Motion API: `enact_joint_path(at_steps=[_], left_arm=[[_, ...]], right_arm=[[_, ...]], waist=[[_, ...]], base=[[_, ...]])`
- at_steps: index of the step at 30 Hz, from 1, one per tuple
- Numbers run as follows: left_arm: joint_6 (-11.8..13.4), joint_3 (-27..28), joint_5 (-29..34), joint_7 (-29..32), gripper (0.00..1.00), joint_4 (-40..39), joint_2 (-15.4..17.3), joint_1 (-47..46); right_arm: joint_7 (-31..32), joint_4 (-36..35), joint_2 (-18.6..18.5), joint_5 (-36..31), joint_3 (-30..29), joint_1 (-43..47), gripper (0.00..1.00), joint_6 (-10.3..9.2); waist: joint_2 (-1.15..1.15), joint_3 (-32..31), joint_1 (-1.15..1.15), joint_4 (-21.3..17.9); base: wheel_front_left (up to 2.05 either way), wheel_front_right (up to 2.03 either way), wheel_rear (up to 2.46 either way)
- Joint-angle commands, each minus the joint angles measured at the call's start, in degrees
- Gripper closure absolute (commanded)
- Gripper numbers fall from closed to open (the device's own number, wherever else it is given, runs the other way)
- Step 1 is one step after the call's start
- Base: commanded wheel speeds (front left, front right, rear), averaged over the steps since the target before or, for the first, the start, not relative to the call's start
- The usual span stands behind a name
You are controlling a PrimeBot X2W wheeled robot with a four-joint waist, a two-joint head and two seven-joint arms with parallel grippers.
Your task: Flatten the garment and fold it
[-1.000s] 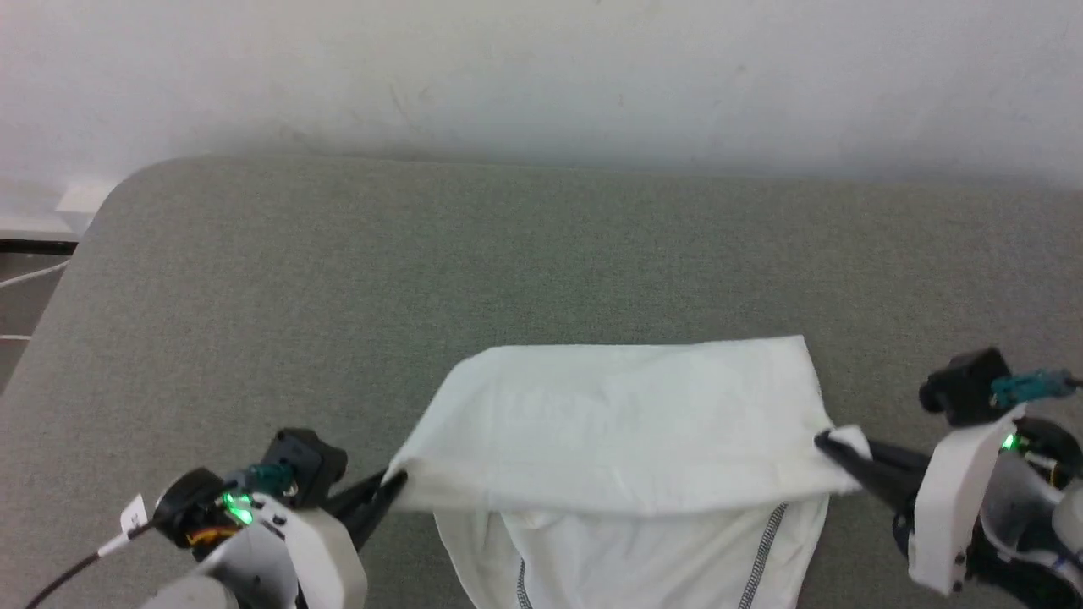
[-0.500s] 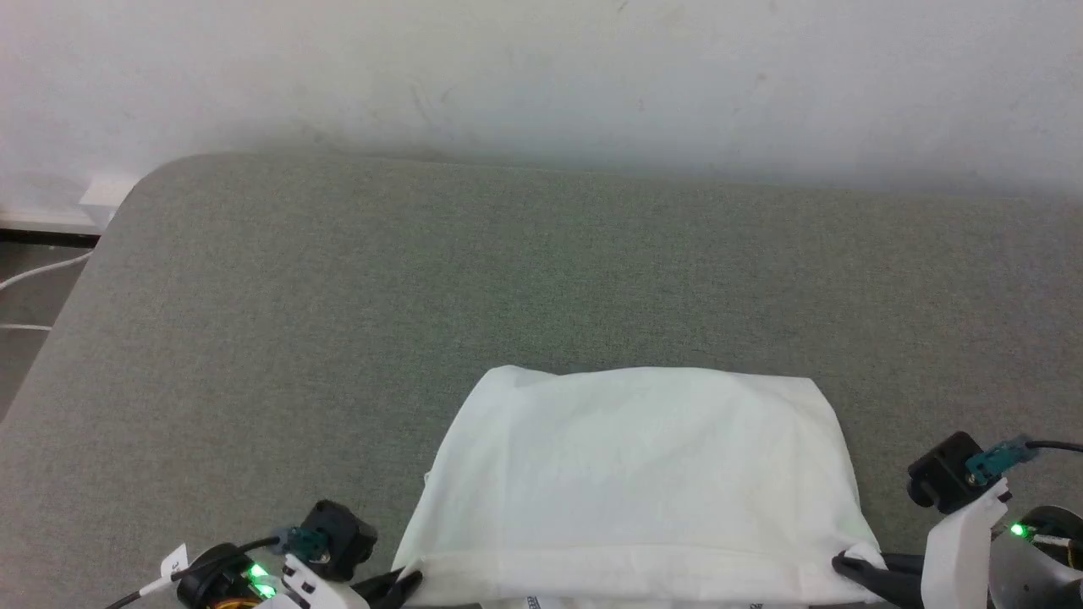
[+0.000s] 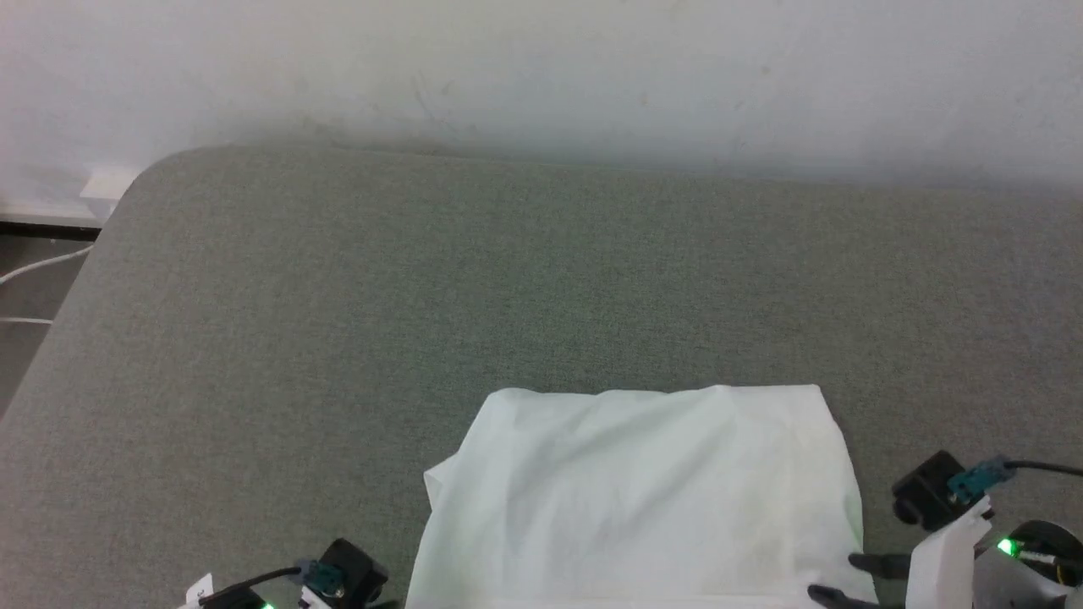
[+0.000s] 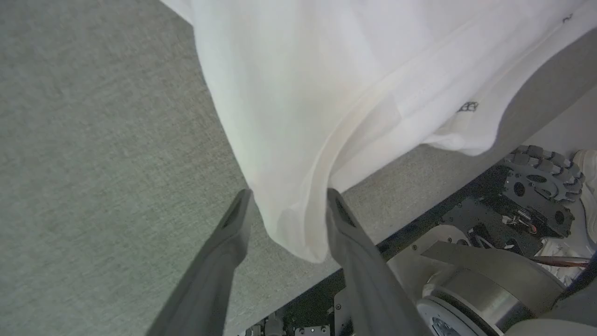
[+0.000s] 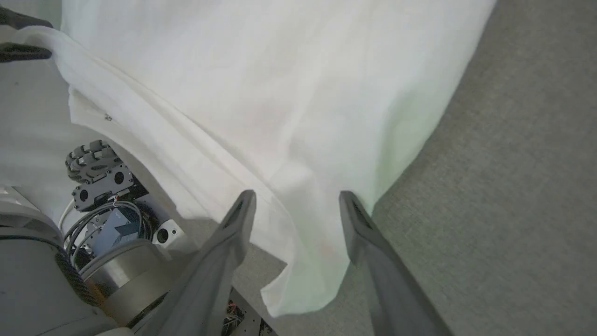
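White, thin, smooth-fabric garment (image 3: 643,499): folded over into a broad rectangle, lying low and right of centre on the grey-green cloth-covered desk (image 3: 423,279), near border just short of the desk's near edge. Long axis left to right, parallel to that edge. Near left corner between the dark fingers of the left pincer (image 4: 288,193), jaws apart, cloth loose between them, not clamped. Near right corner likewise inside the right pincer (image 5: 297,193), jaws apart, nothing gripped. Each pincer at its own end of the long axis, neither nearer than the other. Judged next: a crosswise fold, one end over the other along that axis. Far corners well apart from both pincers, toward the pale wall (image 3: 541,68).
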Motion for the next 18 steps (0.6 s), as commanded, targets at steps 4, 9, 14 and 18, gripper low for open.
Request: enact_joint_path(at_steps=[4,9,14,18], left_arm=[[1.2,3.0,-0.8,-4.1,0.0,-0.2,-1.6,-1.6],[4.1,9.1,-3.5,-12.2,0.0,-1.4,-4.9,-2.9],[9.1,17.1,-6.1,-24.9,0.0,-0.2,-10.4,-2.3],[13.0,22.1,-6.1,-32.1,0.0,1.5,-15.2,-0.6]], right_arm=[[-1.1,-0.9,2.2,3.2,-4.7,-0.1,0.0,-0.11],[-3.2,-1.2,6.2,2.0,-12.4,-0.7,0.0,-0.11],[-5.8,2.8,13.4,-5.4,-18.4,0.6,0.0,-0.11],[-6.6,7.0,21.1,-11.4,-23.4,2.6,0.0,-0.11]], waist=[[-0.01,-1.1,0.0,0.4],[-0.01,-2.1,0.0,0.7],[-0.01,-2.4,0.0,1.1],[-0.01,-2.1,0.0,1.4]], base=[[0.0,0.0,0.0],[0.0,0.0,0.0],[0.0,0.0,0.0],[0.0,0.0,0.0]])
